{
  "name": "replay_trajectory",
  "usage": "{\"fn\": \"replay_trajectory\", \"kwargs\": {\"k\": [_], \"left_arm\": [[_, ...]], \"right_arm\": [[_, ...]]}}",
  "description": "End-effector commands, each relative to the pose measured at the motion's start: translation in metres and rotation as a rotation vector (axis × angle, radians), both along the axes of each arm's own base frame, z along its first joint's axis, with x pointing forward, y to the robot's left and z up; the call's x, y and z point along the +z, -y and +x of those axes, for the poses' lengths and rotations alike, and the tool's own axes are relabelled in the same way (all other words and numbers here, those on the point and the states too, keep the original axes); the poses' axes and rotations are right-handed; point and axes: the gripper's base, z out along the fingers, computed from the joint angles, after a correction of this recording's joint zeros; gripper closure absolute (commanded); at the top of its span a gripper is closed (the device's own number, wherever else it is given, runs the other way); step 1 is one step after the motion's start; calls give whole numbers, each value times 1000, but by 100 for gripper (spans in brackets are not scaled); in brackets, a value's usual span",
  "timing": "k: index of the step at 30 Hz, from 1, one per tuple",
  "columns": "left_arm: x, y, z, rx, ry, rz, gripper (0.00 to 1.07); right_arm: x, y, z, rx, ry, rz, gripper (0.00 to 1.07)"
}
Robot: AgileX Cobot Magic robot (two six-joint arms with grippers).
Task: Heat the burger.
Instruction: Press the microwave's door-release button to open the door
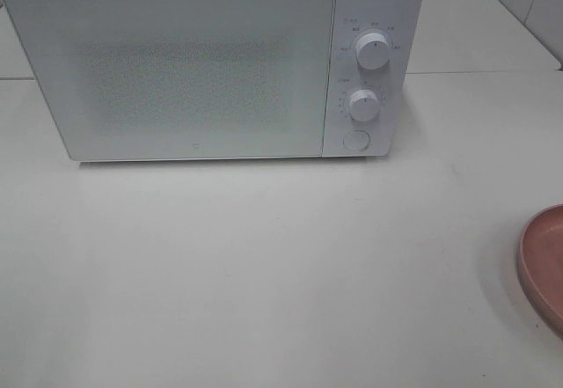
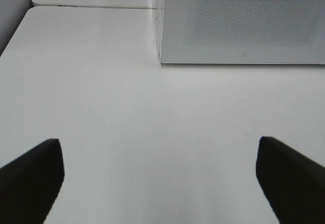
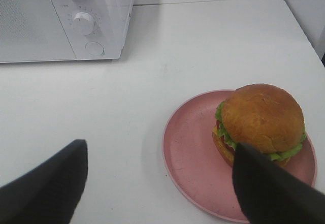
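Step in hand: start; the microwave [image 1: 176,71] is shut. The burger [image 3: 261,122] rests on the plate [image 3: 190,153], right of and nearer than it. The left gripper [image 2: 158,148] and right gripper [image 3: 160,150] are spread wide, empty. The next move likely requires opening the microwave before lifting the burger

The left gripper [image 2: 157,140] and right gripper [image 3: 160,145] — both matte black — have wedge-shaped fingers [image 2: 30,183].
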Motion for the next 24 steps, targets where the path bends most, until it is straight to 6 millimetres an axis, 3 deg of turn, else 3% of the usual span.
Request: {"fn": "replay_trajectory", "kwargs": {"k": [1, 16, 24], "left_arm": [[-2, 0, 1, 1, -5, -1, 9], [-2, 0, 1, 1, -5, -1, 9], [-2, 0, 1, 1, -5, -1, 9]], "right_arm": [[0, 0, -3, 7, 29, -4, 34], [4, 0, -2, 6, 40, -5, 34], [13, -2, 15, 11, 13, -8, 34]]}}
